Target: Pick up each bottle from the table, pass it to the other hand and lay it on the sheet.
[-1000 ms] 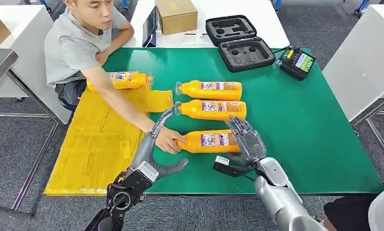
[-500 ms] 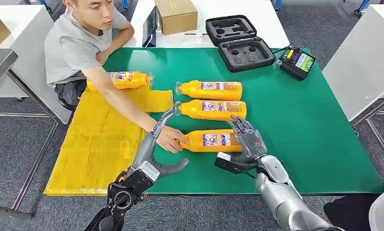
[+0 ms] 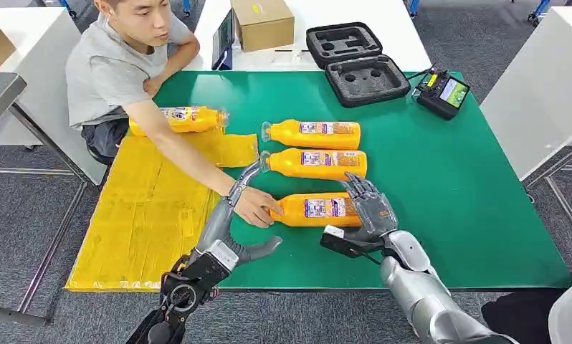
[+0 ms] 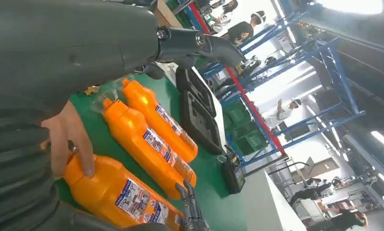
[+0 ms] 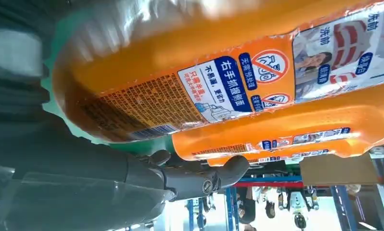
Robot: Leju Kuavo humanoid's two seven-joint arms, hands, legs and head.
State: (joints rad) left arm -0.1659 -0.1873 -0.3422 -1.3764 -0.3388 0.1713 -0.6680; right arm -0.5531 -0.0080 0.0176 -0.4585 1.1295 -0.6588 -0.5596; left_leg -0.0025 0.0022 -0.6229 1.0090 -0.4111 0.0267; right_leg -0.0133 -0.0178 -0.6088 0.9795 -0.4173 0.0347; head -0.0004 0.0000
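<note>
Grey carpet floor (image 3: 25, 208) around green table (image 3: 477, 215). White table (image 3: 412, 36) behind it at top centre, carrying cardboard box (image 3: 263, 23) and open black foam case (image 3: 358, 63). White furniture panel (image 3: 541, 93) at right edge, another white desk (image 3: 32, 50) at upper left. Blue metal racking (image 4: 325, 82) and bright ceiling lights (image 4: 358, 5) in left wrist view (people stand far back there).

Four orange bottles lie on their sides: three (image 3: 315, 208) (image 3: 315, 163) (image 3: 313, 134) in a row on the green worktop (image 3: 441, 186), one (image 3: 179, 119) at the far edge of the yellow sheet (image 3: 147, 208).
</note>
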